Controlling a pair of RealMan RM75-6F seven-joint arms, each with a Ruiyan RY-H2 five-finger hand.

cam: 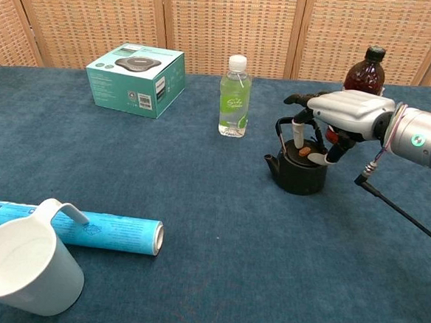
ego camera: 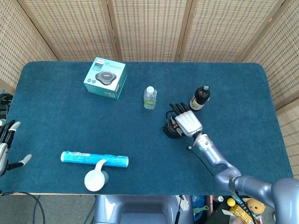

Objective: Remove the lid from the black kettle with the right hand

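The black kettle (cam: 298, 176) stands right of the table's middle; in the head view only its left side (ego camera: 167, 130) shows from under my hand. Its lid carries a small orange knob (cam: 304, 148) and sits on the kettle. My right hand (cam: 348, 110) (ego camera: 187, 122) hovers over the kettle, back upward. A finger and the thumb reach down on either side of the knob, not yet closed on it. The kettle's wire handle stands upright just left of the fingers. My left hand (ego camera: 5, 140) hangs at the table's left edge with fingers apart, holding nothing.
A brown bottle (cam: 366, 68) stands close behind my right hand. A clear water bottle (cam: 235, 96) is to the kettle's left. A teal box (cam: 136, 78) sits at the back left. A blue roll (cam: 70, 227) and a white cup (cam: 23, 270) lie at the front left.
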